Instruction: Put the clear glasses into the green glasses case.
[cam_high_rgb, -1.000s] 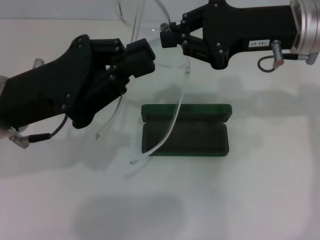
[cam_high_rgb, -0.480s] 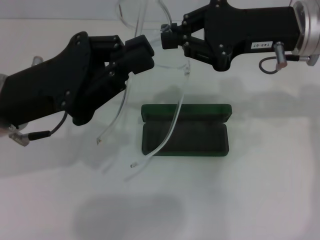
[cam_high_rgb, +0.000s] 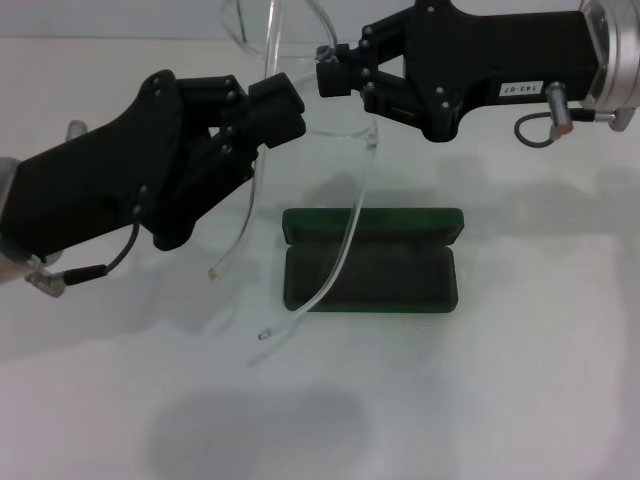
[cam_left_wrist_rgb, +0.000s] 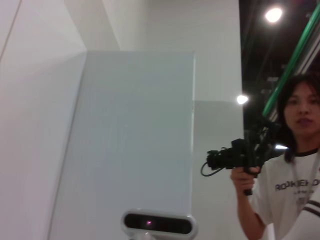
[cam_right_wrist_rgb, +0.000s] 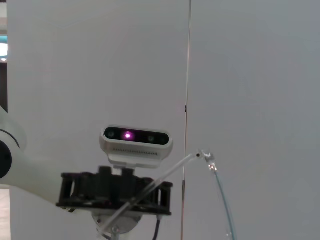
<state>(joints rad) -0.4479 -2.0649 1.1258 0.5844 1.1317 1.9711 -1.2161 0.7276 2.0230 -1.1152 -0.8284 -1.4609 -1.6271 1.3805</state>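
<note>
Above the open green glasses case (cam_high_rgb: 370, 262) the way down is crossed by the dangling arms of the clear glasses (cam_high_rgb: 350, 235), held between the left gripper (cam_high_rgb: 283, 105) and right gripper (cam_high_rgb: 330, 78), while the white table (cam_high_rgb: 540, 380) around stays open.

Left hand (cam_high_rgb: 283, 108) and right hand (cam_high_rgb: 330, 80) raised, fingertips nearly meeting.

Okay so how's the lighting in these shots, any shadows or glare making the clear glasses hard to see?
Head view: soft grey shadows of both arms lie on the white table; the clear glasses show mainly as thin bright edges, plainest over the green glasses case. Left wrist view: bright ceiling lamps flare against a dark background. Right wrist view: even light, no glare; a clear arm of the glasses shows faintly.
</note>
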